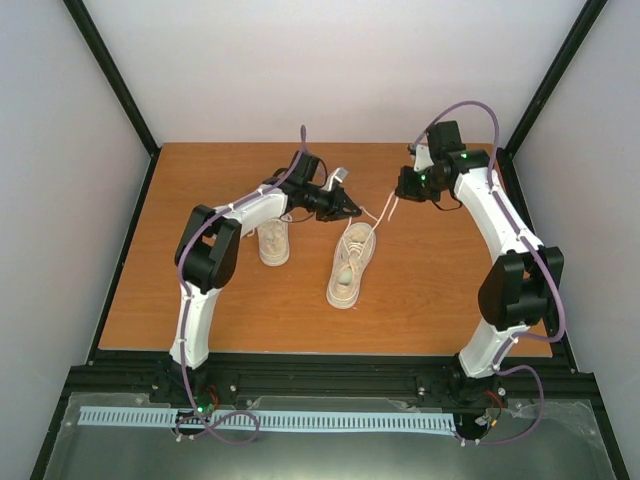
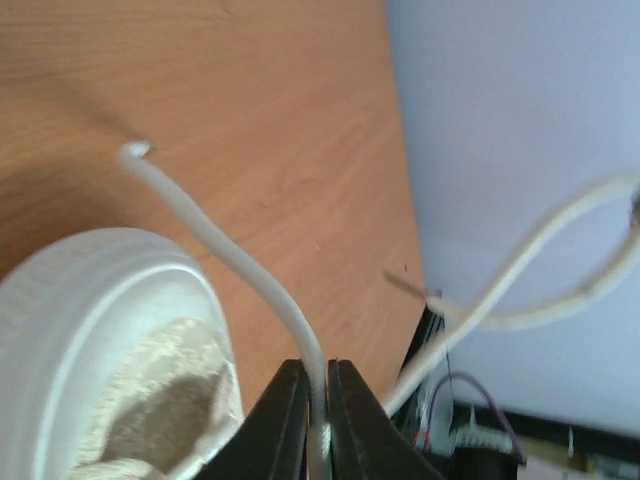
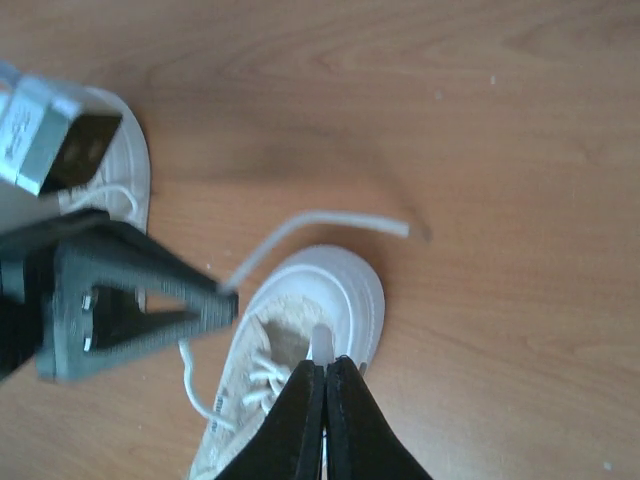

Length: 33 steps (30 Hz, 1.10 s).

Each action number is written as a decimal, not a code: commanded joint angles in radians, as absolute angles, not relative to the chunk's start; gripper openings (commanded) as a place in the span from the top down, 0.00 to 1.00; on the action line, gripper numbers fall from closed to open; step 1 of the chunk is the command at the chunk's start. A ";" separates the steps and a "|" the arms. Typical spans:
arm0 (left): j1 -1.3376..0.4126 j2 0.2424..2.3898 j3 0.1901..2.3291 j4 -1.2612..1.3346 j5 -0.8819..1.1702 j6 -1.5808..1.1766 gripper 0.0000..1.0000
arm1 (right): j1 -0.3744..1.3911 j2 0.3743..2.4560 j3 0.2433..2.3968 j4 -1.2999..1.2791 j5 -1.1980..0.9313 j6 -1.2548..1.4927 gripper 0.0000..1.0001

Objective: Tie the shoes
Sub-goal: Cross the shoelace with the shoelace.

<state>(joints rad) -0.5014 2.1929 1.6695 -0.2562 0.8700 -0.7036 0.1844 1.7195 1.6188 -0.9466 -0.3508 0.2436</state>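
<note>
Cream shoes (image 1: 350,265) sit untied. Your left gripper (image 2: 318,378) pinches a lace (image 2: 250,270) tight. Your right gripper (image 3: 325,368) is closed, seemingly on a lace end (image 3: 322,342).

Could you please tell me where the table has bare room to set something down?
The table is bare between the right shoe and right arm, along the near edge, and in the far left corner. It is crowded behind the shoes, where the left gripper and right gripper hold laces.
</note>
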 commanded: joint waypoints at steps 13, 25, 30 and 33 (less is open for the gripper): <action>-0.557 2.225 1.920 -0.555 0.887 -0.413 0.75 | 0.179 1.789 1.745 -0.952 -0.449 0.195 0.97; -0.591 2.254 1.969 -0.633 0.858 -0.346 0.66 | 0.179 1.771 1.720 -0.948 -0.498 0.180 0.97; -0.604 2.271 2.004 -0.728 0.785 -0.267 0.60 | 0.179 1.759 1.705 -0.943 -0.489 0.184 0.97; -0.609 2.250 1.977 -0.752 0.767 -0.209 0.49 | 0.179 1.746 1.689 -0.944 -0.445 0.198 0.97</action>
